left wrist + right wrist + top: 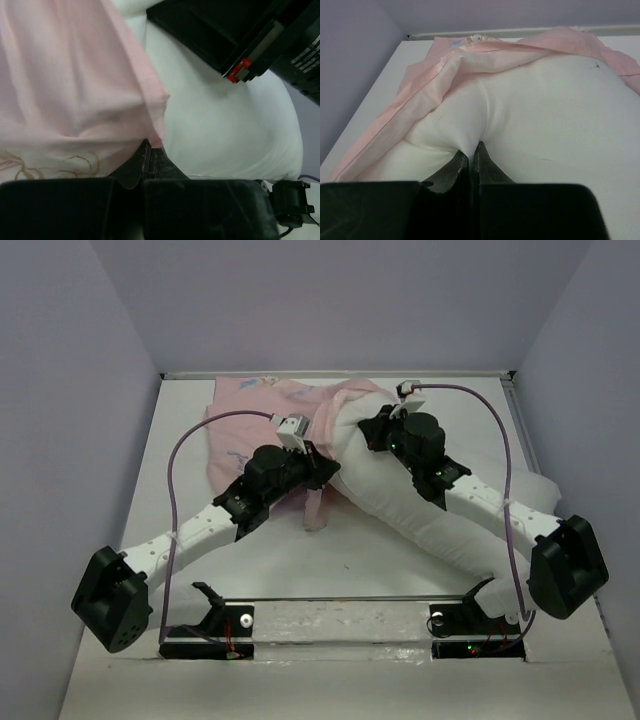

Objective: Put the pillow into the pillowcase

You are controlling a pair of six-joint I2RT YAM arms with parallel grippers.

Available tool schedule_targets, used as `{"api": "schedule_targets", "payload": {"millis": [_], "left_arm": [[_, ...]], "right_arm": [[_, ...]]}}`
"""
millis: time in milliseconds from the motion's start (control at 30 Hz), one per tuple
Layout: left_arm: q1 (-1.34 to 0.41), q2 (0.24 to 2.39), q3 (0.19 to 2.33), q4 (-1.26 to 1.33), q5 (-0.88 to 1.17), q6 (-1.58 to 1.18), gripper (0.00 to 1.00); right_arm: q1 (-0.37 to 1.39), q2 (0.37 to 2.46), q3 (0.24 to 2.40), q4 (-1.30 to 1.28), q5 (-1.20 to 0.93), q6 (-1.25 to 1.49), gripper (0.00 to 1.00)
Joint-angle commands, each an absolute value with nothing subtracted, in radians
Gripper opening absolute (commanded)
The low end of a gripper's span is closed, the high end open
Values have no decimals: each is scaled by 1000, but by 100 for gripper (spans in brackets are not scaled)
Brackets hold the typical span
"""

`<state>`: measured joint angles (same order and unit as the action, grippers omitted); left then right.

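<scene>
Counting from my station, I see one pillow [400, 505] and one pillowcase [245, 425] on the table [330, 565]. The pillow lies slantwise from the near right toward the far middle, its far end under the pink opening and most of it outside. Of my two grippers, the left gripper [151, 150] is clamped on the pillowcase's hem, and the right gripper [471, 152] is clamped on a fold of the pillow.

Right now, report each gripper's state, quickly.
The left gripper: closed, pinching the pillowcase edge.
The right gripper: closed, pinching the pillow.
</scene>
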<state>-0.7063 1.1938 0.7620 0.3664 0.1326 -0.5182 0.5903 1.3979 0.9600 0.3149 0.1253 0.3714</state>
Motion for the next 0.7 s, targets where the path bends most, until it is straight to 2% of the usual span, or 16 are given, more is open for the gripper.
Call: {"api": "schedule_targets", "payload": {"millis": [0,167,333,500,533,567,600,667], "left_arm": [[-741,1170,712,469,167,-560,0],[-828,1221,756,489,201,-540,0],[-975,1252,824,576,221,-505,0],[-974,1242,785,612,178,-514,0],[-973,1253,788,601,181,-508,7],[-974,1259,798,572,179,-494,44],[-973,1249,813,533,140,-474,61],[-973,1188,865,405,89,-413,83]], "right_arm": [[569,1295,1049,489,66,411,0],[569,1344,1081,485,54,445,0],[569,1555,1118,486,77,477,0],[578,1554,1008,563,26,514,0],[578,1545,991,569,12,518,0],[578,1531,970,575,12,518,0],[578,1502,950,578,11,515,0],[578,1461,901,571,8,496,0]]}}
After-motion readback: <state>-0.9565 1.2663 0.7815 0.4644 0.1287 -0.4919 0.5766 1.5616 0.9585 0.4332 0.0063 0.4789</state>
